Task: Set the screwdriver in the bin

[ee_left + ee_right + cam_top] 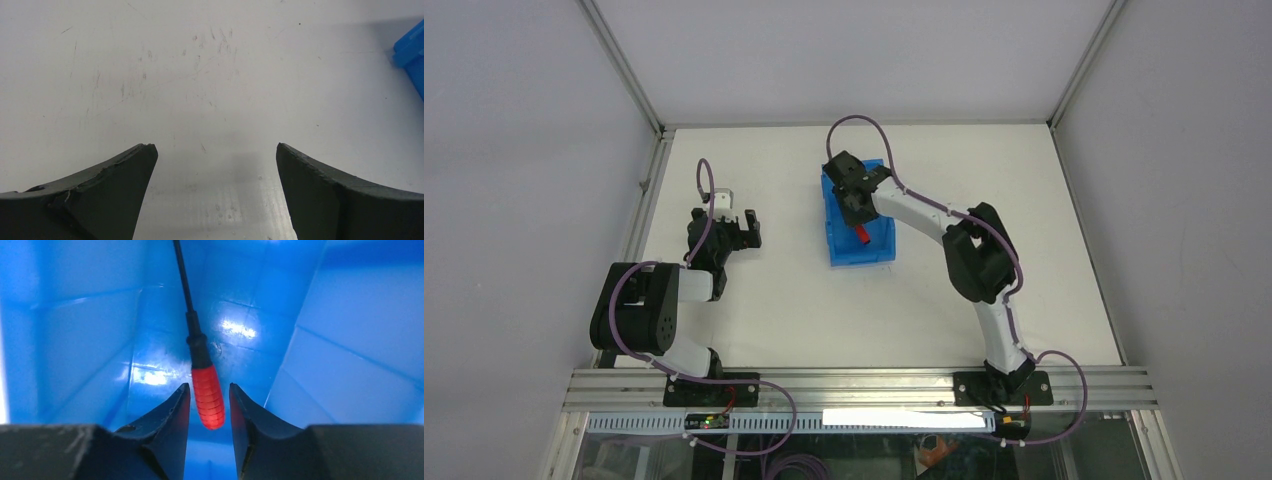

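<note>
- Right jaws, closest to the wrist camera, stand slightly apart on both sides of the red handle of the screwdriver (207,397). A thin gap shows at the 3 o'clock side, so I judge they are not clamped on it.
- Its black shaft points to 12 o'clock, down into the bin (75,340). The tip is cut off by the picture edge, so I cannot tell if it rests on the floor.
- Risk, as I judge it: the gap is narrow. If the arm lifts now, the handle may stick to one jaw and be pulled up or thrown over the wall.
- Second risk: the jaws are deep between the blue walls. A sideways move could push the bin along the counter (200,75).
- Third risk: once free, the handle may roll toward the 6 o'clock end of the bin, where it shows in the top view.
- Bin content: only the screwdriver is visible; part of the floor is hidden by the arm.
- Left jaws hang wide apart and hold nothing, over the counter at 9 o'clock from the bin.
</note>
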### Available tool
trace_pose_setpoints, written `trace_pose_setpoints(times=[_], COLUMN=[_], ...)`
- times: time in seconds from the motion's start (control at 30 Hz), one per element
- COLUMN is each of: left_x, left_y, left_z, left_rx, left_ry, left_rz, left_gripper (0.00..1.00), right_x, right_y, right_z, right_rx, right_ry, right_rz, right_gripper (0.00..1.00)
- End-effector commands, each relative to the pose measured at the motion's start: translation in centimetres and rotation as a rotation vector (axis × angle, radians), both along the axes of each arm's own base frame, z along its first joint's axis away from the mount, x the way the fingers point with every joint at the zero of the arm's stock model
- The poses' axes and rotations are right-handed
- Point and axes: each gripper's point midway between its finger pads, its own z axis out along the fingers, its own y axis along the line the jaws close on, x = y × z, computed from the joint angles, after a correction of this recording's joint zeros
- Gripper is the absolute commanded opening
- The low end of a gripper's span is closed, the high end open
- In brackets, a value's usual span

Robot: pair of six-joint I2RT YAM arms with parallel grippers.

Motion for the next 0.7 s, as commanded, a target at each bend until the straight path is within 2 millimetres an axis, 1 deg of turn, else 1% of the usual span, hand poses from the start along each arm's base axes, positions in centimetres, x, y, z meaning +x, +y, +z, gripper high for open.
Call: trace_pose_setpoints(times=[0.0,0.07,0.13,0.2,0.27,0.3,0.33,0.43,0.5,0.53,0.57,0.6,0.63,0.67], left_x=[0.5,0.5,0.5,0.5,0.5,0.5,0.5,0.5,0.5,0.5,0.5,0.5,0.5,0.5], left_y=[-0.4,-0.3,-0.3,-0.3,-0.4,-0.4,-0.4,-0.3,-0.3,-0.3,-0.3,-0.3,-0.4,-0.3], left_z=[1.7,1.7,1.7,1.7,1.7,1.7,1.7,1.7,1.7,1.7,1.7,1.7,1.7,1.7], left_rx=[-0.018,-0.018,-0.018,-0.018,-0.019,-0.018,-0.018,-0.018,-0.019,-0.018,-0.018,-0.018,-0.018,-0.019], left_ry=[-0.055,-0.055,-0.056,-0.056,-0.055,-0.055,-0.055,-0.055,-0.055,-0.055,-0.055,-0.055,-0.055,-0.055], left_rz=[-0.001,0.0,0.0,0.001,0.0,0.0,0.0,0.0,0.0,0.001,0.0,0.0,-0.001,0.0], left_gripper=[0.99,0.99,0.99,0.99,0.99,0.99,0.99,0.99,0.99,0.99,0.99,0.99,0.99,0.99], right_x=[1.5,1.7,1.8,2.0,2.0,1.9,1.7,0.9,0.5,0.4,0.3,0.1,0.1,0.3], right_y=[0.7,0.7,0.8,1.0,1.1,1.2,1.2,0.7,-0.5,-1.5,-3.1,-4.1,-5.9,-8.0], right_z=[-0.3,0.3,1.9,4.3,7.3,8.8,10.9,14.7,16.6,17.3,17.6,18.0,18.0,18.0], right_rx=[0.0,0.003,0.022,0.055,0.104,0.131,0.166,0.229,0.23,0.21,0.168,0.148,0.108,0.07], right_ry=[-0.044,-0.054,-0.075,-0.11,-0.153,-0.17,-0.198,-0.248,-0.287,-0.309,-0.329,-0.34,-0.351,-0.363], right_rz=[-0.009,-0.015,-0.022,-0.023,-0.031,-0.031,-0.028,-0.022,-0.043,-0.066,-0.103,-0.123,-0.168,-0.218], right_gripper=[0.4,0.43,0.45,0.46,0.48,0.49,0.5,0.55,0.64,0.72,0.8,0.9,0.98,0.99])
